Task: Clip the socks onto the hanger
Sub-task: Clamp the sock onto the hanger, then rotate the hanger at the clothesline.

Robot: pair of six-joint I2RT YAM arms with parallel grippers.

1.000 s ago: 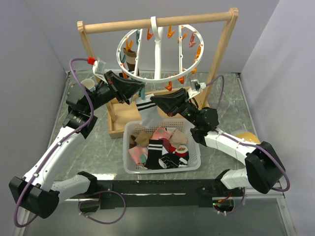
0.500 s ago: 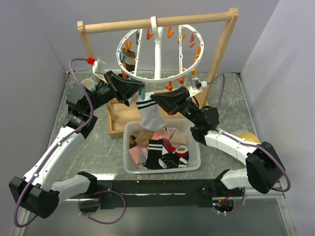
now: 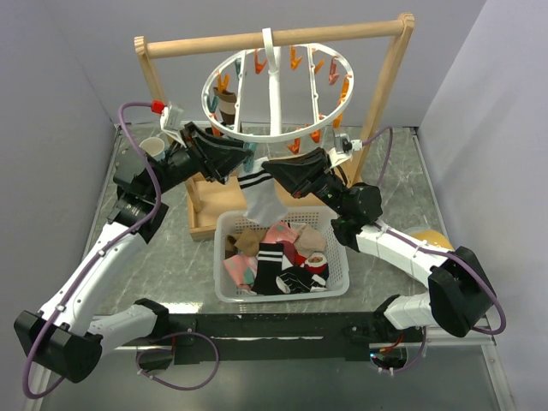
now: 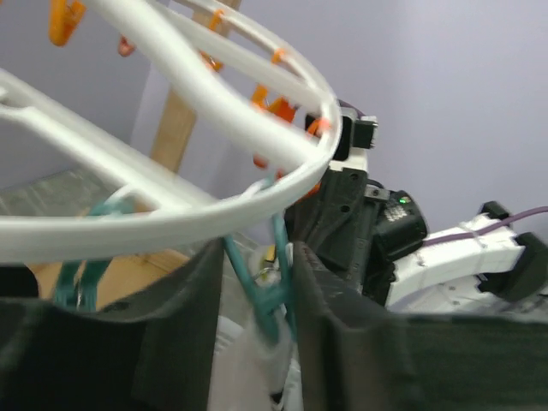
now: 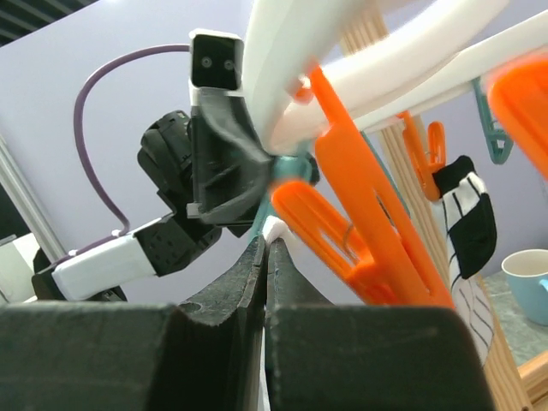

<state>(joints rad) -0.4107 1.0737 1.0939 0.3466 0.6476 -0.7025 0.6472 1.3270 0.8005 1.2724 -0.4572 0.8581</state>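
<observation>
The hanger [image 3: 272, 92] hangs by its hook from the wooden frame, and its rim [image 4: 171, 214] crosses the left wrist view. Under that rim a teal peg [image 4: 272, 295] stands between my left gripper's [image 4: 257, 257] partly spread jaws, its handles touching both. White sock fabric [image 4: 244, 360] lies just below the peg. My right gripper [image 5: 267, 244] is shut on this white sock with black stripes [image 3: 261, 199], a bit of white showing at its tips. In the top view the left gripper [image 3: 249, 160] and right gripper [image 3: 271, 169] meet at the ring's near edge. More socks [image 3: 278, 257] fill the basket.
The white basket [image 3: 224, 295] sits in front of the arms. The wooden frame [image 3: 385, 86] stands on a wooden base [image 3: 201, 224]. A brown and striped sock [image 3: 227, 104] hangs clipped on the ring's left. Orange pegs [image 5: 360, 223] hang close by. A cup [image 3: 154, 146] stands at the left.
The left jaws have spread wider round the teal peg. The white striped sock still hangs below the grippers. The ring has tilted slightly.
</observation>
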